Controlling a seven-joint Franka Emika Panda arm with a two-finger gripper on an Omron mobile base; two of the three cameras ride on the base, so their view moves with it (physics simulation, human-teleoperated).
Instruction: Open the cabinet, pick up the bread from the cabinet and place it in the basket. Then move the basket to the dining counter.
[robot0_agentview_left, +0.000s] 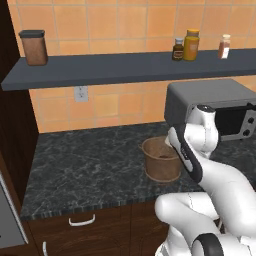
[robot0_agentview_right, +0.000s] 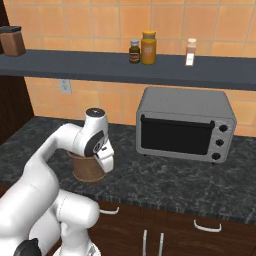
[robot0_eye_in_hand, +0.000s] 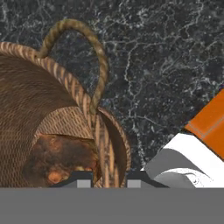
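Hand view shows the gripper (robot0_eye_in_hand: 106, 178) pinched tight on the rim of the basket (robot0_eye_in_hand: 52, 113). Brown bread (robot0_eye_in_hand: 57, 159) lies inside the basket. That basket sits on the black counter (robot0_agentview_left: 85, 165), near the toaster oven (robot0_agentview_right: 185, 125).

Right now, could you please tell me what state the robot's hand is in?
Hand: closed on the basket rim, one finger inside and one outside the wall; the bread lies inside.
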